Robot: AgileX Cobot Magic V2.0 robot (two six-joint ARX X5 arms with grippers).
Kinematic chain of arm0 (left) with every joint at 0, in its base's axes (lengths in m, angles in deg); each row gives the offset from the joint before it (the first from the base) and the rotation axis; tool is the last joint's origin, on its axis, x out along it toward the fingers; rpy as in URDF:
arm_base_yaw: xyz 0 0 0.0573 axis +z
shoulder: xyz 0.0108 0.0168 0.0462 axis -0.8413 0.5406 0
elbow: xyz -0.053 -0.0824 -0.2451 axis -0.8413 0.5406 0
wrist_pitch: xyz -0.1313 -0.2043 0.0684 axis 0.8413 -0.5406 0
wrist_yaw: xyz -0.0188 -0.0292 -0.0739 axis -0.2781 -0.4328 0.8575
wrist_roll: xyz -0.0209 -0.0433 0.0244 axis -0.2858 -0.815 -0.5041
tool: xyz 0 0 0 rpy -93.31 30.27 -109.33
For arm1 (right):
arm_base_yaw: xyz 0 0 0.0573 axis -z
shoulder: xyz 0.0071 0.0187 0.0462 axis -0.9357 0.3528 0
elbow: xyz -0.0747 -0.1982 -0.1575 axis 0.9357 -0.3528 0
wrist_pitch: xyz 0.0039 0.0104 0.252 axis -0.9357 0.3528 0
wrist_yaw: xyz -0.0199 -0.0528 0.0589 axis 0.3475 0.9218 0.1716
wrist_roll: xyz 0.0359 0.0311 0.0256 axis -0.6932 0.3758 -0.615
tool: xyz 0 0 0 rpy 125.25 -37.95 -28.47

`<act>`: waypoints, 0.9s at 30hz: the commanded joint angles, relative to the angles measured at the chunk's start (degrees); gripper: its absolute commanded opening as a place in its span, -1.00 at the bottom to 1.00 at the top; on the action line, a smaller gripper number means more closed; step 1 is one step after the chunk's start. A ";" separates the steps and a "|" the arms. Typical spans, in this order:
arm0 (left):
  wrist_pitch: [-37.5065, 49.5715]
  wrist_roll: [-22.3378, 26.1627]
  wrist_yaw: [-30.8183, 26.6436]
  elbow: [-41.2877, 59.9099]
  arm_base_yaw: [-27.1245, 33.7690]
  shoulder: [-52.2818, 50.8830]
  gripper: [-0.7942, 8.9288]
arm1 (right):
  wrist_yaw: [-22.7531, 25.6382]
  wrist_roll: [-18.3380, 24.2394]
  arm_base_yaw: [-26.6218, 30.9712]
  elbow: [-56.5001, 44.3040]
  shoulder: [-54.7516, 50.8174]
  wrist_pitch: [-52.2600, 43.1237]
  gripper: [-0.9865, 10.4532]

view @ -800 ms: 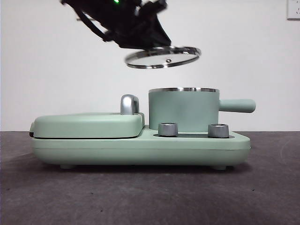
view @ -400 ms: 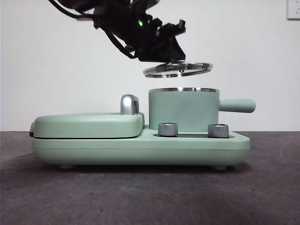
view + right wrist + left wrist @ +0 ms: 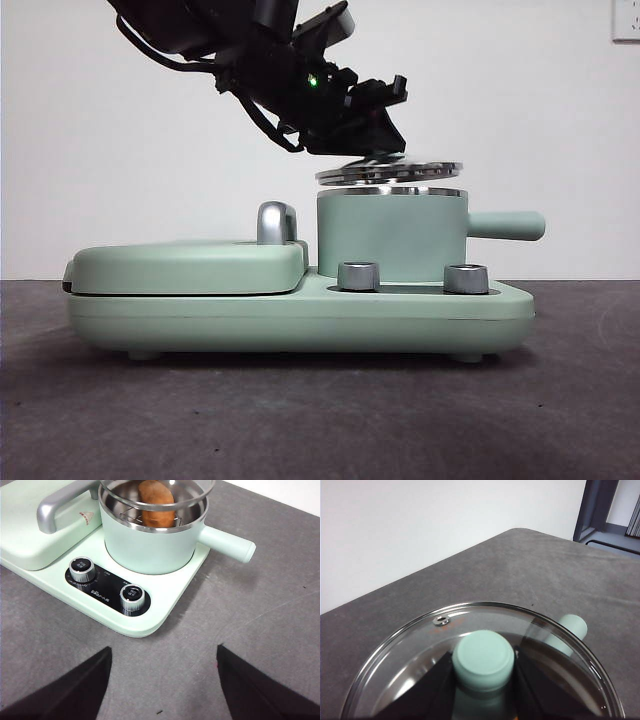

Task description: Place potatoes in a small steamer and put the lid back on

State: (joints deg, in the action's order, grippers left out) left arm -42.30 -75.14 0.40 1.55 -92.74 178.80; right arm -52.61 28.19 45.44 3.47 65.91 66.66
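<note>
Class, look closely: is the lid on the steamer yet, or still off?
Still off: the lid hangs just above the small steamer, a thin gap showing, with the left gripper clamped on its knob.

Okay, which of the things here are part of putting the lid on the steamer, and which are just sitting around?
Part of the job:
- lid, held by the left gripper, just above the pot
- small steamer
- potato inside it

Just there:
- flat griddle cover with chrome handle
- two knobs
- right gripper, open, waiting

The lid blocks the pot from above. The handle sticks out at 3 o'clock. The surface in front is open.
</note>
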 commanded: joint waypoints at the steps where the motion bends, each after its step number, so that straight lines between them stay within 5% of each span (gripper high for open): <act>1: 1.40 1.31 0.07 -2.21 -0.79 1.53 -0.81 | 0.26 -0.39 -0.28 -0.07 0.22 -0.66 -0.26; 27: -4.00 6.60 -0.04 -2.25 -0.96 1.55 -0.81 | 0.24 -0.44 -0.28 -0.07 0.22 -0.59 -0.26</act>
State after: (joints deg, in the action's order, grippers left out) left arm -46.16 -70.20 0.45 0.83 -93.26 179.59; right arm -52.61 28.19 45.44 3.47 65.91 66.66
